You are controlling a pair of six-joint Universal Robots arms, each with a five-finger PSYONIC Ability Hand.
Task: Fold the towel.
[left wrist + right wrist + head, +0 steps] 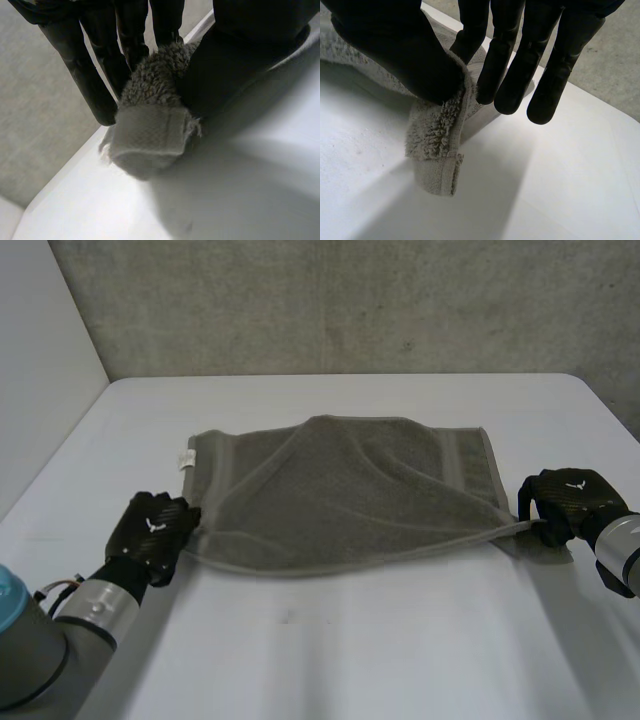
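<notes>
A grey-brown towel lies across the middle of the white table, its near edge raised and stretched between my two hands. My left hand holds the towel's near left corner, pinched between thumb and fingers. At the other end, my right hand pinches the near right corner between its thumb and fingers. Both corners hang just above the table. The far edge rests flat, with a small white label at its far left corner.
The table's far edge meets a grey concrete wall. A pale wall stands to the left. Bare table surface runs in front of the towel, between my arms.
</notes>
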